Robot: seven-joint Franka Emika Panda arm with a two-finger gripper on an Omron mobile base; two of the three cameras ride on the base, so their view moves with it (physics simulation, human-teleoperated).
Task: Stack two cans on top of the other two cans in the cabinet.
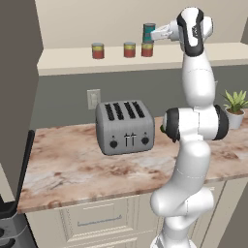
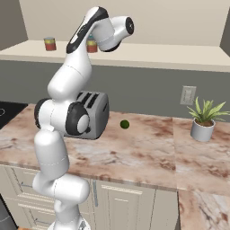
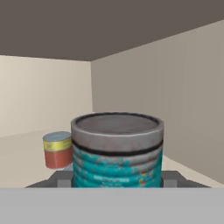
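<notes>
On the cabinet's cream shelf board [image 1: 72,60] three red cans stand in a row: left [image 1: 98,50], middle [image 1: 129,49] and right [image 1: 147,49]. The teal-blue can [image 1: 148,32] is directly above the right red can, its base at that can's top; I cannot tell whether it rests on it. My gripper [image 1: 152,34] reaches in from the right and is shut on the teal can. In the hand view the teal can [image 3: 117,153] sits between my two fingertips [image 3: 63,178], and one red can [image 3: 57,150] stands behind it to the left. Two red cans [image 2: 50,43] [image 2: 92,46] appear in the right base view, the second partly behind my arm.
A grey toaster [image 1: 125,127] stands on the marble counter [image 1: 72,169] below the shelf. A potted plant [image 2: 204,119] is at the counter's right, and a small green ball [image 2: 124,124] lies beside the toaster. The cabinet's back wall [image 3: 183,109] is close on the hand view's right.
</notes>
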